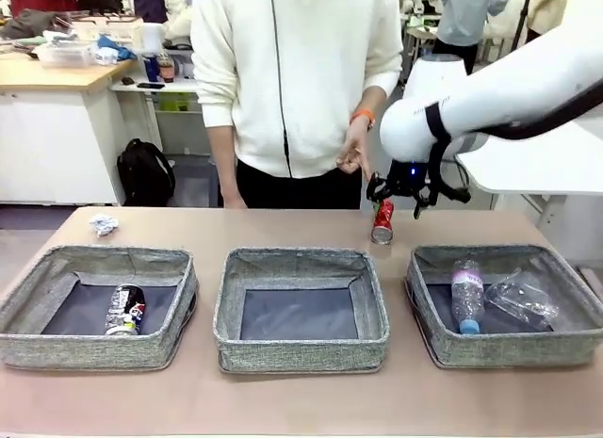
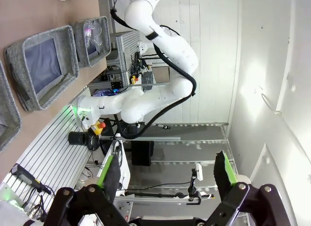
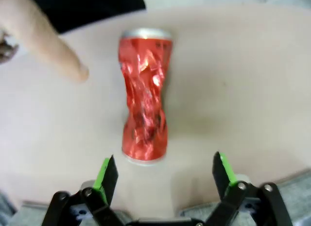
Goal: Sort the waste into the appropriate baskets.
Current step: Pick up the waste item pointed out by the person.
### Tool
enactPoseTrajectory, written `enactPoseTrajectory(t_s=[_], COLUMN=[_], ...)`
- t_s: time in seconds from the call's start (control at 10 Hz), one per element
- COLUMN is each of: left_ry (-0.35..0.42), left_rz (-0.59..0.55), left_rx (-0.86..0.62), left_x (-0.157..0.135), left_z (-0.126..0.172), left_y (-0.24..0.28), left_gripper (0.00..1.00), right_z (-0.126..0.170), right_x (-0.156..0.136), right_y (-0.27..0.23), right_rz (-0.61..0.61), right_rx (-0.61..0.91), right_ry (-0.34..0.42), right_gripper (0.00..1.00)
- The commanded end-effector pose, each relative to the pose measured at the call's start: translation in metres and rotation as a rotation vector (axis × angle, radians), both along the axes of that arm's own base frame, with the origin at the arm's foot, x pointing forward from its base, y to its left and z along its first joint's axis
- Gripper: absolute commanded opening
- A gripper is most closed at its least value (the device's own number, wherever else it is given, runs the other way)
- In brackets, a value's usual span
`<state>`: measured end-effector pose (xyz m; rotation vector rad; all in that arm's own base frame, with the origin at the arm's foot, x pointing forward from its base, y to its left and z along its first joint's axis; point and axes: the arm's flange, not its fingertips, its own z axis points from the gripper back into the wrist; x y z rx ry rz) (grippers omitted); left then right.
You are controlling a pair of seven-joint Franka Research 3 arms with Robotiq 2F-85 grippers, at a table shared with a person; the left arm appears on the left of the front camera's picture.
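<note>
Over your tan tabletop [image 1: 283, 400], the right gripper [image 3: 163, 160] hangs spread close above the crumpled red aluminium soda can [image 3: 144, 109] (left gripper [image 2: 165, 158] spread too).

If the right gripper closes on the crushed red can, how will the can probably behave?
The red can is crumpled and pinched at its waist, so it is probably light and may dent further in a grip. Lying on its side, it might roll a little if nudged, though the creases should limit that.
</note>
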<state>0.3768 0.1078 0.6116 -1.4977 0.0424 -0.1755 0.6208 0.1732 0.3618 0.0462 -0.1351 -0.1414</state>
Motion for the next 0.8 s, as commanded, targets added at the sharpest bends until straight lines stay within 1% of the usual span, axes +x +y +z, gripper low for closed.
enactPoseTrajectory(t_s=[0.0,0.2,0.3,0.7], left_ry=[-0.018,-0.018,-0.018,-0.018], left_rz=[-0.007,-0.007,-0.007,-0.007], left_rx=[-0.006,-0.006,-0.006,-0.006], left_x=[-0.002,-0.002,-0.002,-0.002], left_z=[0.003,0.003,0.003,0.003], left_y=[0.001,0.001,0.001,0.001], left_gripper=[1.0,1.0,1.0,1.0], right_z=[-0.012,-0.031,-0.033,-0.035], right_x=[0.024,0.035,0.035,0.032], right_y=[0.011,0.013,0.012,0.007], right_rz=[0.0,-0.009,-0.014,-0.018], right_rx=[-0.008,-0.009,-0.017,-0.049], right_ry=[-0.065,-0.071,-0.084,-0.061], right_gripper=[1.0,1.0,1.0,1.0])
